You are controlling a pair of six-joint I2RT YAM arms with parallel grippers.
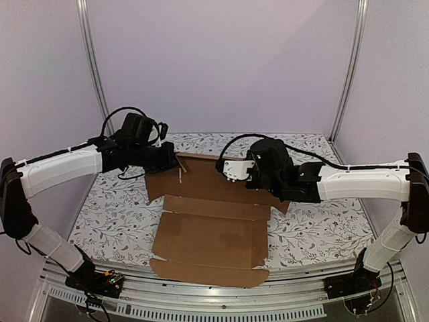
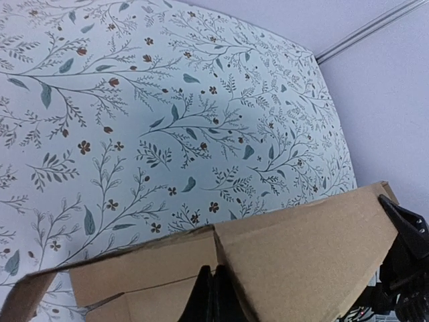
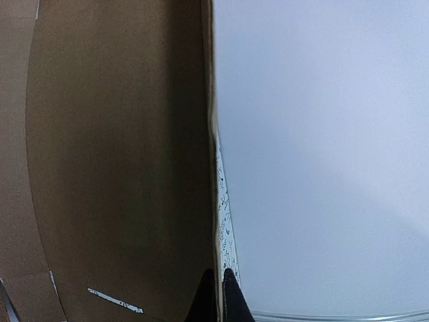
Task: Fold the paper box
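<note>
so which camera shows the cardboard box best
Top external: the cardboard box shows almost whole, creases and flaps laid out, only its far part covered. Left wrist shows just a raised flap; right wrist just one shadowed panel close up.

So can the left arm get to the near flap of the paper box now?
Probably not yet: the left tool is shut on the paper box's raised far panel. Nothing lies over the near flap, so once released the way looks free.

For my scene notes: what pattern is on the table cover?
The table cover is white with grey-green twigs and brown flowers, clearest in the left wrist view.
</note>
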